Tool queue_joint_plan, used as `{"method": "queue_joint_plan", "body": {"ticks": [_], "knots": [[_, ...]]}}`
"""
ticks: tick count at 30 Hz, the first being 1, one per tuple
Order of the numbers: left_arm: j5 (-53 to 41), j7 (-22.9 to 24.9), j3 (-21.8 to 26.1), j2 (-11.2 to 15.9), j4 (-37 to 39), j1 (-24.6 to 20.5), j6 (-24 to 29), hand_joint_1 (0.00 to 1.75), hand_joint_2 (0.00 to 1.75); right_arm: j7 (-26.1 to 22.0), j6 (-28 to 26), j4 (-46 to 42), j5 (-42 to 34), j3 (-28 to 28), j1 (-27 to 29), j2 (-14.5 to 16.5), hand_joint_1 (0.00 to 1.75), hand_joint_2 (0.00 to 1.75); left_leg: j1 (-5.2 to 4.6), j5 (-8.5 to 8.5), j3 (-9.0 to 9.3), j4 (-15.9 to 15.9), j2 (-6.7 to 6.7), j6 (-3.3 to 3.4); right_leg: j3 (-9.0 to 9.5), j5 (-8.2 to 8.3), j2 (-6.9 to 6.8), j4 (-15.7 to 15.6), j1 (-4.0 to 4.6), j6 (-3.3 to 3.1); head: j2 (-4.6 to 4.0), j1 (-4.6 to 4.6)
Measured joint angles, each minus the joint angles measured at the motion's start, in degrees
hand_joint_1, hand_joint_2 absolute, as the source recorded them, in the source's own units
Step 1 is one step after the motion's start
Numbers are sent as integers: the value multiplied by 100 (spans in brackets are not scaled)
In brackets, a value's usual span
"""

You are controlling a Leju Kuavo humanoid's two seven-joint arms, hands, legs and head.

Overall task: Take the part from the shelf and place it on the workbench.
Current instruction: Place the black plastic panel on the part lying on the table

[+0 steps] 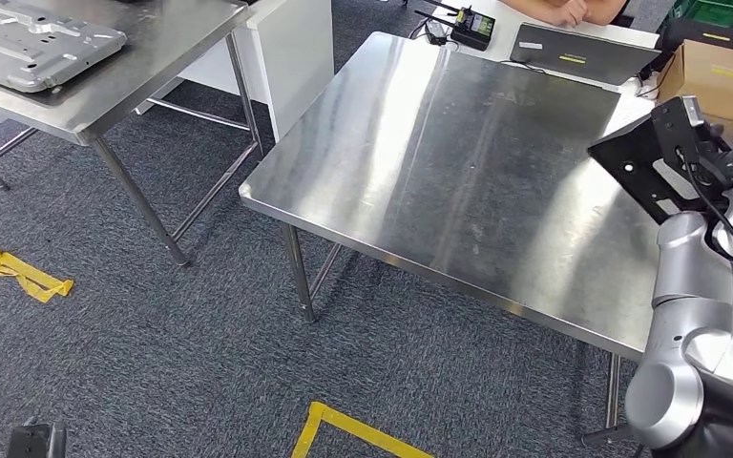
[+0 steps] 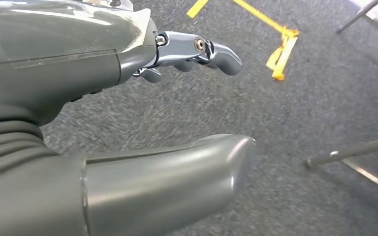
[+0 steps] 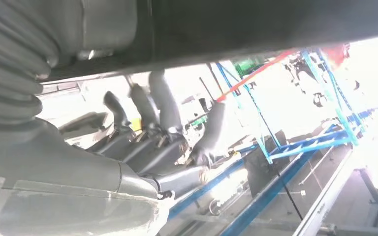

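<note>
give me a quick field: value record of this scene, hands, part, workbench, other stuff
right hand: raised at the workbench's right edge, holding the black part; its fingers press against the part's dark underside
left hand: hanging over the grey carpet, holding nothing, fingers apart
workbench: steel top, bare where the part would go
part status: held above the bench edge, not yet set down
second table: to the left, carries a grey metal panel
far end: laptop, cardboard box
floor: yellow tape
</note>
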Motion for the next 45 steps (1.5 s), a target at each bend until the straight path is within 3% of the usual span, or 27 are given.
{"method": "queue_joint_plan", "body": {"ticks": [10, 17, 23, 28, 34, 42, 45], "knots": [[-501, 267, 364, -2, 326, -29, -163, 0, 0, 170, 27, 61, 157, -15, 43, 82, 0, 0, 1, -1, -3, 0, 8, -1, -5, 0, 6, 0, 1, 0, 0, -1], [-684, 433, 574, -15, 388, -40, -417, 0, 0, 502, 603, 148, 214, -39, 40, 120, 0, 0, 1, 0, -4, 0, 9, -1, -9, 0, 6, 0, 1, 0, 0, -1], [-1067, 608, 711, -61, 403, -165, -537, 0, 0, 1138, 2348, 441, 246, -129, 108, 70, 0, 0, 3, 0, -4, 0, 1, -1, -11, 0, 1, -1, -1, -1, 0, -1], [-1300, 707, 798, -109, 403, -289, -562, 0, 0, 946, 3257, 689, -57, -373, 556, 55, 0, 0, 1, -1, -7, 1, -13, -1, 4, 0, -6, -2, 0, 0, 0, 0], [-1404, 697, 988, -127, 403, -309, -557, 0, 0, 934, 3313, 802, -57, -536, 907, 104, 0, 0, 0, 0, -13, 1, 10, 0, 29, 2, 11, 0, 1, 1, 0, 0], [-1507, 640, 1150, -159, 403, -308, -568, 0, 0, 991, 3313, 848, 42, -593, 847, 130, 0, 0, 3, 0, -13, -1, 13, -1, 12, 1, 12, 2, 4, 0, 0, -1], [-1519, 565, 1249, -171, 403, -302, -568, 0, 0, 734, 3233, 854, 42, -596, 689, 171, 0, 0, 1, 3, -13, -1, 15, -3, 35, 2, 14, 4, 4, 1, 0, 0]]}}
